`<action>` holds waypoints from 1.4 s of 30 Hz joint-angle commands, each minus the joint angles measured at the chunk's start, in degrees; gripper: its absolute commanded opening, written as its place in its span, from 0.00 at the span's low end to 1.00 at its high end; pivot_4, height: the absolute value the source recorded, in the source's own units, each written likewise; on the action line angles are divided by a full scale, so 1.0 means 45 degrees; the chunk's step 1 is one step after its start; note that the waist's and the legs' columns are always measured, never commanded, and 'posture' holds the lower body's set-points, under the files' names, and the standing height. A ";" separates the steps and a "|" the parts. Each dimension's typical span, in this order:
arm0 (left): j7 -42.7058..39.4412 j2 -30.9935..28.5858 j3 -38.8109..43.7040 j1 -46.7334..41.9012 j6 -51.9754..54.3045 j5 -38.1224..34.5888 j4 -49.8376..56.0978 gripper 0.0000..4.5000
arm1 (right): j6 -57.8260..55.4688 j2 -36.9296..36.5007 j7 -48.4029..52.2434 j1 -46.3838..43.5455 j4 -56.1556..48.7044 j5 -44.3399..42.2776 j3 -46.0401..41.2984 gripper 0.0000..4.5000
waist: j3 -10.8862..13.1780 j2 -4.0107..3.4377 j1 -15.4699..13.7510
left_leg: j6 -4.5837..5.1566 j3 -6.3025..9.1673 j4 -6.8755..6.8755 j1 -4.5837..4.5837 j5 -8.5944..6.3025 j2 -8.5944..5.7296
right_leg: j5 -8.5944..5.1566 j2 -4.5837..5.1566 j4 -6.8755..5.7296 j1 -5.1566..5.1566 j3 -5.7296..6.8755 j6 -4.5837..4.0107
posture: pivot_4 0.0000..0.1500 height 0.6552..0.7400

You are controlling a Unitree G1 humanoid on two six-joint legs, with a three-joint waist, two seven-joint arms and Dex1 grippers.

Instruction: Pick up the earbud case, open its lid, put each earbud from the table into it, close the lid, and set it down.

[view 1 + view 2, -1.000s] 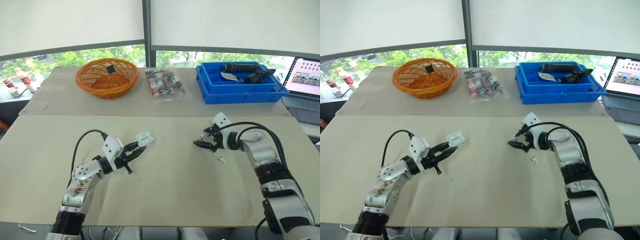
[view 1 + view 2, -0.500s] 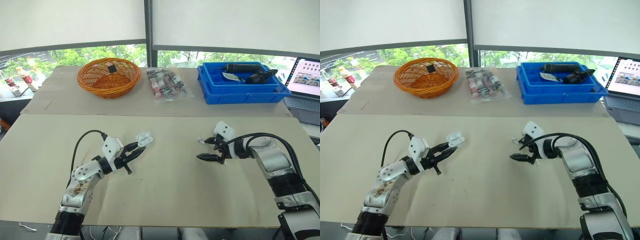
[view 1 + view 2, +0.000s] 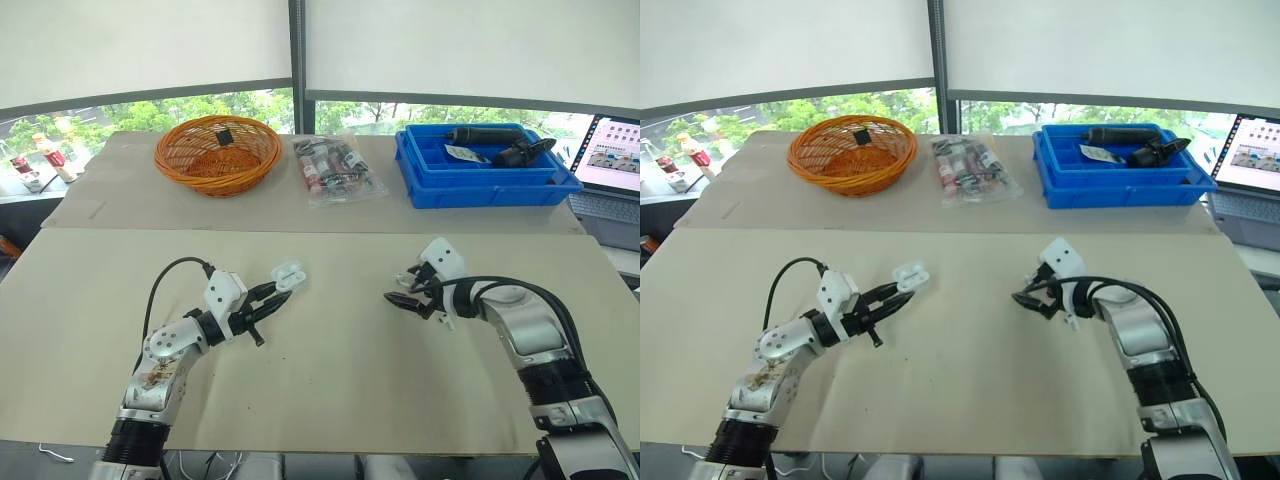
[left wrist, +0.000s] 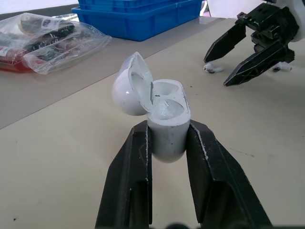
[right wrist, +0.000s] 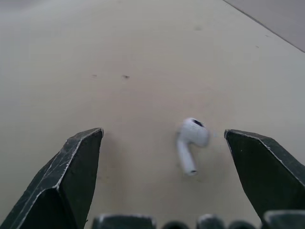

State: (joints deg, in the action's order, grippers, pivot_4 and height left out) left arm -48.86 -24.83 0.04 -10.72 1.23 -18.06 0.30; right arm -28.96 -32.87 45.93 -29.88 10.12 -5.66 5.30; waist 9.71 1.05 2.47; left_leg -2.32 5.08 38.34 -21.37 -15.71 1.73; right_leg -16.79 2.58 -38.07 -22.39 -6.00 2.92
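White earbud [image 5: 190, 138] lies off-centre in the open right tool [image 5: 163, 132]: centre it, pinch gently; left tool [image 3: 274, 292] grips the earbud case [image 4: 167, 131].

We find the white plastic earbud case [image 4: 166, 107], lid up, wedged between the two fingers of the left gripper [image 3: 275, 297]. Well to that pincer's right, a small white earbud [image 5: 189, 138] lies on the beige table [image 3: 330, 380], between the spread fingers of the right gripper [image 5: 163, 134].

White glossy plastic earbud case [image 4: 166, 125]: stood upright, lid hinged open, raised off beige table [image 3: 330, 380]. White stemmed earbud [image 5: 190, 138]: lay on its side on that table.
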 commanded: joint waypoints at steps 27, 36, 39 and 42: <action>-0.0369 -0.0057 0.0070 0.0373 -0.0684 -0.0073 0.0054 0.11 | 0.0026 -0.1492 0.2080 0.1988 -0.4310 -0.1297 -0.0147 0.07 | 0.0006 -0.0011 -0.0017 | 0.0000 0.0001 -0.0001 -0.0008 0.0000 0.0001 | -0.0001 0.0001 0.0001 -0.0001 0.0000 0.0002 | 1.00 0.69; -0.0541 -0.0305 -0.0064 0.1360 -0.0124 -0.0369 0.1393 0.11 | 0.2515 -0.5285 0.5313 0.6779 -0.7603 -0.2303 -0.1709 0.07 | 0.0015 0.0000 -0.0075 | 0.0001 0.0007 0.0006 -0.0004 -0.0001 -0.0001 | -0.0006 0.0004 0.0018 0.0025 0.0009 0.0010 | 1.00 0.69; -0.0500 -0.0298 -0.0136 0.1641 0.0215 -0.0439 0.1834 0.11 | 0.2795 -0.5625 0.5472 0.7553 -0.7493 -0.2359 -0.2146 0.07 | 0.0015 0.0002 -0.0003 | 0.0001 0.0005 0.0006 0.0014 -0.0001 0.0004 | -0.0005 -0.0005 0.0008 0.0032 0.0009 0.0008 | 1.00 0.69; -0.0491 -0.0348 -0.0161 0.1867 0.0506 -0.0516 0.2265 0.11 | 0.3702 -0.5967 0.5787 0.8266 -0.7182 -0.1897 -0.2158 0.07 | 0.0016 0.0003 -0.0009 | 0.0001 0.0005 0.0002 0.0014 -0.0001 0.0005 | -0.0006 -0.0006 0.0011 0.0032 0.0008 0.0009 | 1.00 0.69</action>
State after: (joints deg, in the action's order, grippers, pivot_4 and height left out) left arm -51.00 -25.86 -0.84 -2.59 3.04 -19.28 7.86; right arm -15.60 -58.99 71.00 6.48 -21.87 -14.54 -3.01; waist 9.78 1.07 2.43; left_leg -2.31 5.10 38.35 -21.31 -15.72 1.75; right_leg -16.82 2.55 -38.01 -22.25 -5.96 2.96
